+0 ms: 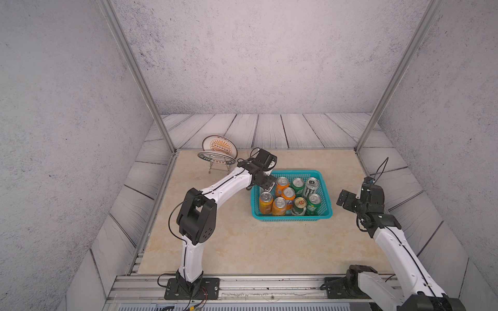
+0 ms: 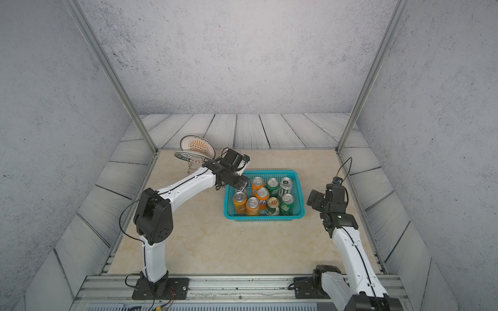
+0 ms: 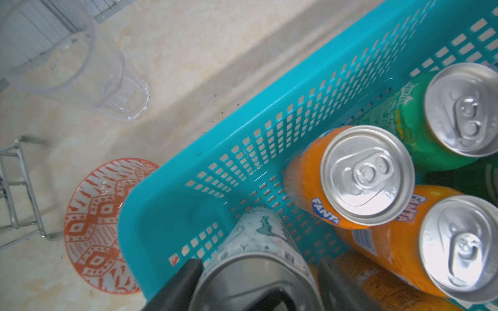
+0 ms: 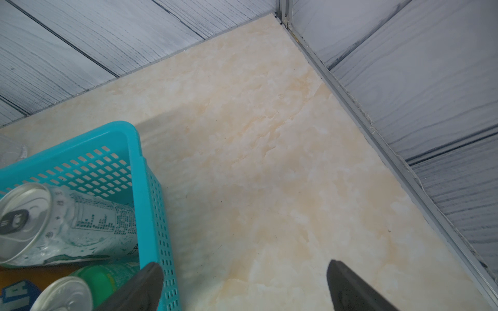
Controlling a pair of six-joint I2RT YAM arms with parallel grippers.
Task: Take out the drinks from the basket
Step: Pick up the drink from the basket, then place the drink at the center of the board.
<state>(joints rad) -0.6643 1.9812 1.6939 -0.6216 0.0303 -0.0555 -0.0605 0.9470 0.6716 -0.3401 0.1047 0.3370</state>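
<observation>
The turquoise basket (image 1: 292, 171) (image 2: 269, 171) stands right of the table's middle with several upright drinks in it. They include orange cans (image 1: 288, 194), green cans (image 1: 297, 184) and a tall silver-white can (image 1: 311, 186) (image 4: 80, 226). My left gripper (image 1: 265, 188) (image 3: 256, 285) reaches into the basket's far left corner. Its two dark fingers (image 3: 186, 280) press either side of another silver-white can (image 3: 258, 239), which the top views mostly hide. Outside the basket's right wall, my right gripper (image 1: 343, 199) (image 4: 242, 285) hangs open over bare table with nothing between its fingers.
A wire rack with patterned plates (image 1: 219, 153) stands at the back left. An orange-patterned bowl (image 3: 91, 223) and a clear plastic cup (image 3: 80, 67) sit on the table just outside the basket's far left corner. Metal frame posts (image 1: 366, 134) mark the table's back corners.
</observation>
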